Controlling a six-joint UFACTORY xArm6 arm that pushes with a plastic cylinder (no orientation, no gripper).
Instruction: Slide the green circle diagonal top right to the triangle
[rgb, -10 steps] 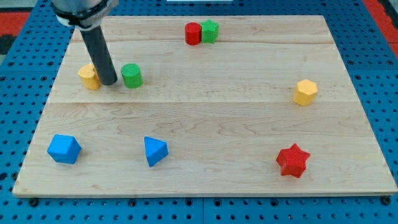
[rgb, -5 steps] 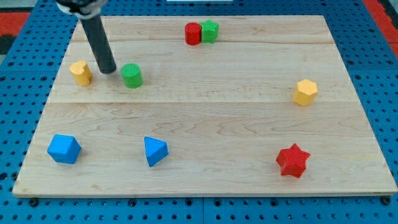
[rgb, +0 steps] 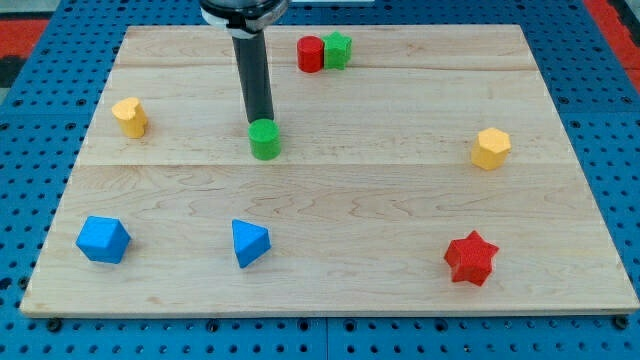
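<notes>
Green circle (rgb: 265, 139): bench centre-left, 1 o'clock of blue triangle (rgb: 249, 242); my tip (rgb: 260, 121), a jawless end effector, touches its 12 o'clock edge; risk: off-centre push rolls it toward the triangle.

We find no readable text, labels, brands, numbers or signs anywhere. The pale wooden table (rgb: 400, 200) shows only grain and plank seams. The blue perforated surround (rgb: 20, 200) has plain holes, no markings. Block faces are unmarked colour, e.g. the red star-shaped block (rgb: 470, 259) and the yellow hexagonal block (rgb: 490, 148). The dark rod (rgb: 254, 75) carries no lettering we can make out.
</notes>
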